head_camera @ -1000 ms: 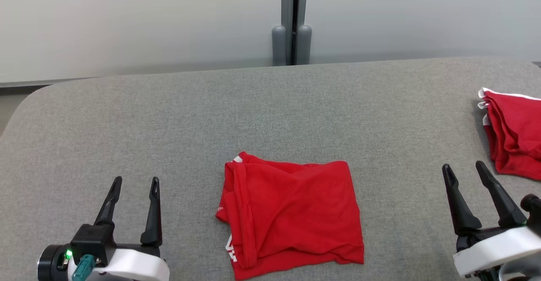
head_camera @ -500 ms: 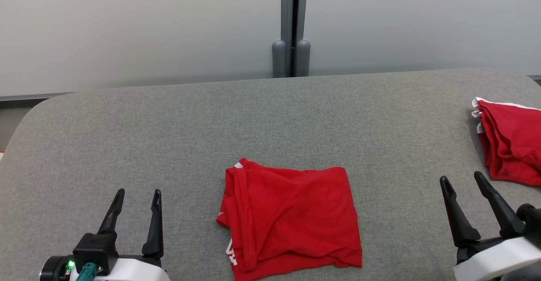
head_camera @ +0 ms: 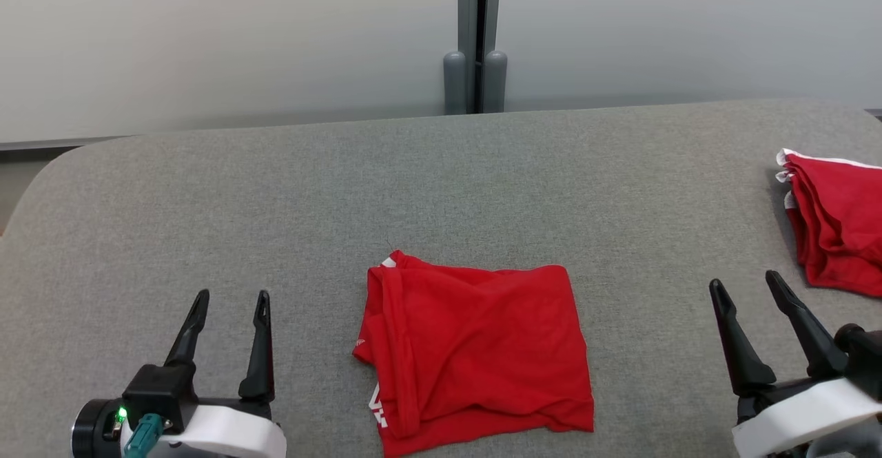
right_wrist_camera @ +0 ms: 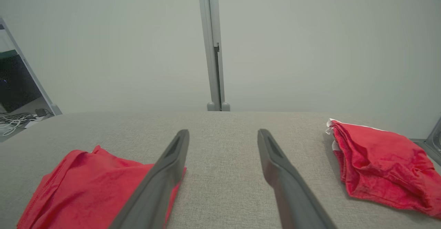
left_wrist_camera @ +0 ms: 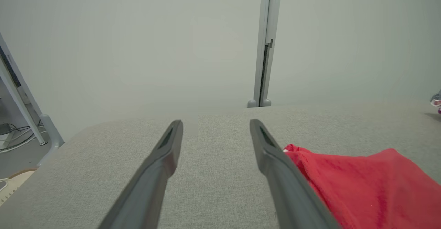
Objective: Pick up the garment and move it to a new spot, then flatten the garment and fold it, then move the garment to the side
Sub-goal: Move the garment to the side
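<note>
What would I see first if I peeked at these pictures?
The bright red garment jumps out first, lying folded in the middle of the grey table. A second red pile sits at the table's right edge. The left gripper and right gripper are open on either side of the garment, holding nothing.

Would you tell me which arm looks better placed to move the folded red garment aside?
Probably the right. The right gripper, open, sits between the folded red garment and the stack of red garments further right; the left gripper is on the garment's far side from that stack.
</note>
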### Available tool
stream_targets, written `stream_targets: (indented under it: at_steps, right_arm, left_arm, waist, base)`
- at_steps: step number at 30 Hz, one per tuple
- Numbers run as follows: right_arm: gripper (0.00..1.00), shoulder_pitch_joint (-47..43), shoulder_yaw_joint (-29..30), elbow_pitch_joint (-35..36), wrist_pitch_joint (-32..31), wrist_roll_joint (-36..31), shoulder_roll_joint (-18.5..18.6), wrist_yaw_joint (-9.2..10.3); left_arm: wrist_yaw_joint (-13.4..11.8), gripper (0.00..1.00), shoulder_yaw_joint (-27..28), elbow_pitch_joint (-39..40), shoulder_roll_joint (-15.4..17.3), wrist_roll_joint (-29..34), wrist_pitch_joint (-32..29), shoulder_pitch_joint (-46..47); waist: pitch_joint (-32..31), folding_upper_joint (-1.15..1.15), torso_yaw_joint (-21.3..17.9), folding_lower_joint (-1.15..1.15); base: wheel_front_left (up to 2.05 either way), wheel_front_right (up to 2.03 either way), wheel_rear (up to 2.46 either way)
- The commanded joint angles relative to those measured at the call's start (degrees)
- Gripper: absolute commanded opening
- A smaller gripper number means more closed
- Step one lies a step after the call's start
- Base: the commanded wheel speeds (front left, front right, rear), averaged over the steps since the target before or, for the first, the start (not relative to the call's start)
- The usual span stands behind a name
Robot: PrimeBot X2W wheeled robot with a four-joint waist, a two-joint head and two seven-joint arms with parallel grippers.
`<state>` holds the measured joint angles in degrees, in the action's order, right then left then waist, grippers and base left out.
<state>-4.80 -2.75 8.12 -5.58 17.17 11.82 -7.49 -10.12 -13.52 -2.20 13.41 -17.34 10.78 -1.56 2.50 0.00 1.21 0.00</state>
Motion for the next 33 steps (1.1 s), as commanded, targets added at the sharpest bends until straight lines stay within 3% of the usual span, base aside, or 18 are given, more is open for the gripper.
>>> stream_targets:
  at_steps: [1,9,19,20,21,27,33]
  right_arm:
    - [1.0,0.81,-0.55,-0.28,-0.21,0.11,0.35,0.0]
    - [1.0,4.67,-8.84,-9.43,0.53,2.67,2.23,0.0]
    - [1.0,12.54,-18.09,-27.52,3.28,7.89,0.54,0.0]
    - [0.61,13.06,-18.9,-28.76,3.4,8.43,0.54,0.0]
    - [0.0,13.66,-19.62,-29.46,3.98,9.17,0.48,0.0]
    - [0.0,16.66,-23.1,-31.31,5.82,10.72,2.57,0.06]
    - [0.0,20.3,-24.43,-29.88,8.3,10.1,5.65,0.1]
  left_arm:
    - [-0.15,1.0,0.01,0.43,-0.18,-0.32,-0.02,1.3]
    - [0.72,1.0,-1.64,0.14,-1.33,0.86,1.06,7.55]
    - [1.06,1.0,-2.21,-1.39,-3.44,1.37,3.4,12.95]
    - [1.04,1.0,-2.13,-1.39,-3.52,1.52,3.49,13.19]
    - [1.02,1.0,-2.11,-1.35,-3.58,1.67,3.69,13.35]
    - [1.26,1.0,-2.14,-1.8,-3.52,2.43,4.1,14.48]
    - [1.34,1.0,-1.84,-1.16,-2.84,3.21,4.29,16.21]
  waist:
    - [0.93,0.0,0.62,0.0]
    - [6.6,0.0,4.2,0.0]
    - [11.71,0.0,6.94,0.0]
    - [12.01,0.0,6.96,0.0]
    - [12.29,0.0,6.95,0.0]
    - [13.62,0.0,5.26,0.0]
    - [14.91,0.0,-1.27,0.0]
  base:
    - [0.0,0.0,0.0]
    - [0.0,0.0,0.0]
    - [0.0,0.0,0.0]
    - [0.0,0.0,0.0]
    - [0.0,0.0,0.0]
    - [0.0,0.0,0.0]
    - [0.0,0.0,0.0]
